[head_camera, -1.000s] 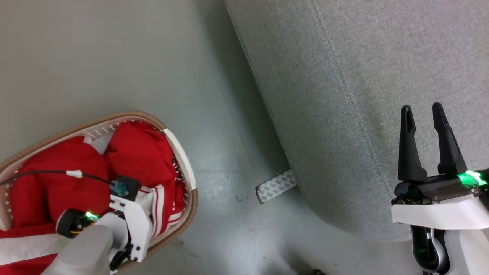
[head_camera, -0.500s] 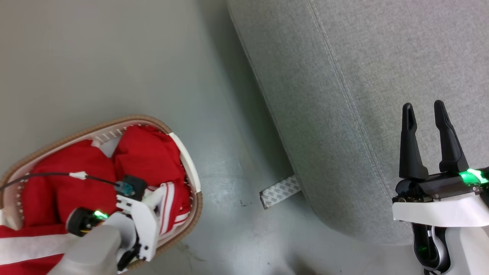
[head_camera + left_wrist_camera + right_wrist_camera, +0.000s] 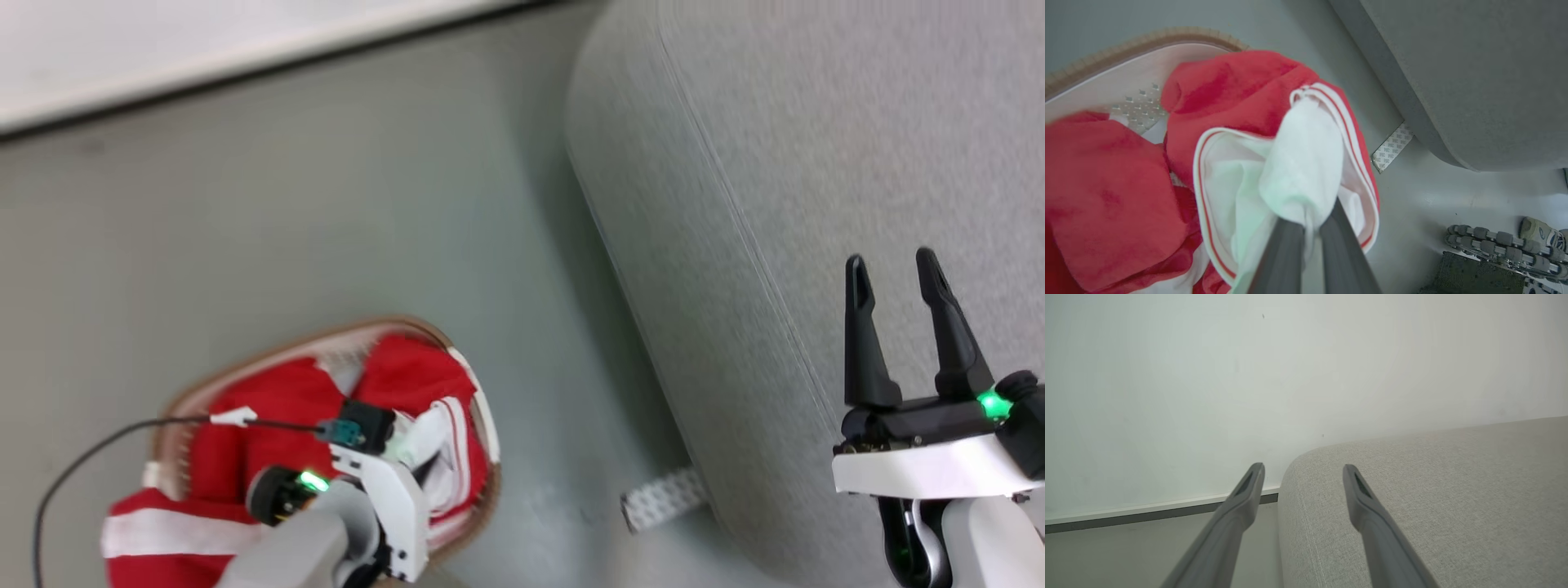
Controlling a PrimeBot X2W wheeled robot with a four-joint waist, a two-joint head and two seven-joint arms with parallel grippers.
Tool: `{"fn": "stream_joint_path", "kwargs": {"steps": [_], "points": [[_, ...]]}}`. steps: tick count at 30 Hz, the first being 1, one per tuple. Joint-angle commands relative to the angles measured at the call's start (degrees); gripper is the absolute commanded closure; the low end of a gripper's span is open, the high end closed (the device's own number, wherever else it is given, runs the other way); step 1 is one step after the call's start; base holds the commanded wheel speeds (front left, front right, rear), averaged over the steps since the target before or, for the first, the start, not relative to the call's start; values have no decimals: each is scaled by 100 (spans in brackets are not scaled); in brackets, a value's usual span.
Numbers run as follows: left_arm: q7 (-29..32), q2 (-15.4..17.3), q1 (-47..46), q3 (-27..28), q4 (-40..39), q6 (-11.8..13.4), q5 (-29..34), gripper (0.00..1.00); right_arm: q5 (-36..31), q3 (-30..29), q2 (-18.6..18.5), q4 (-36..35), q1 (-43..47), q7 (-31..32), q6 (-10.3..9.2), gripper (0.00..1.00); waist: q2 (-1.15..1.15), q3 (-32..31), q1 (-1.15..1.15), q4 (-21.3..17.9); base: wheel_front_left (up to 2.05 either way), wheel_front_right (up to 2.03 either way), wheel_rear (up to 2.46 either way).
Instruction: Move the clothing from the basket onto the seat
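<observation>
The clothing is bright red with white panels and fills the oval basket on the floor at the lower left. My left gripper is shut on a white, red-trimmed fold of the clothing, which is bunched up above the basket's brown rim. Its fingertips are buried in the cloth. The light grey seat takes up the right side. My right gripper hovers open over the seat's near corner, holding nothing. In the right wrist view, the right gripper points along the seat's edge.
A patterned white strip lies on the grey floor by the seat's base, between basket and seat. A white wall with a dark baseboard runs along the far side. Rollers of a wheeled base show on the floor. A black cable trails from my left wrist.
My left gripper has shut on the white and red fold and drawn it up. The head camera has tilted, shifting the whole picture. The right gripper stays open.
</observation>
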Motion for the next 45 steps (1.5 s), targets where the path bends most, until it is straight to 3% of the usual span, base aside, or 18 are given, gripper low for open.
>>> {"fn": "stream_joint_path", "kwargs": {"steps": [1, 14, 24, 33, 45], "points": [[-124, -57, 123, -52, -40, 8, -93, 100, -73, -26, -24, 38, 112, 3, -12, 0, 0, -663, 0, 474, 0, 0, 0], [-708, -228, 132, -178, -632, 8, -317, 100, -247, 46, -25, 377, 694, 3, -12, 0, 0, -2120, 0, 1256, 0, 0, 0], [-703, -47, 244, 1063, -1832, 140, 784, 100, -110, 77, -23, 489, 1096, 3, -12, 0, 0, -2573, 0, 1642, 0, 0, 0], [-704, 45, 563, 2269, -3443, 391, 1922, 100, 34, 415, -25, 574, 1248, 3, -12, 0, 0, -2733, 0, 1820, 0, 0, 0], [-705, -36, 840, 2959, -4392, 534, 2659, 100, 91, 843, -23, 666, 1279, 3, -12, 0, 0, -2849, 0, 1964, 0, 0, 0]]}}
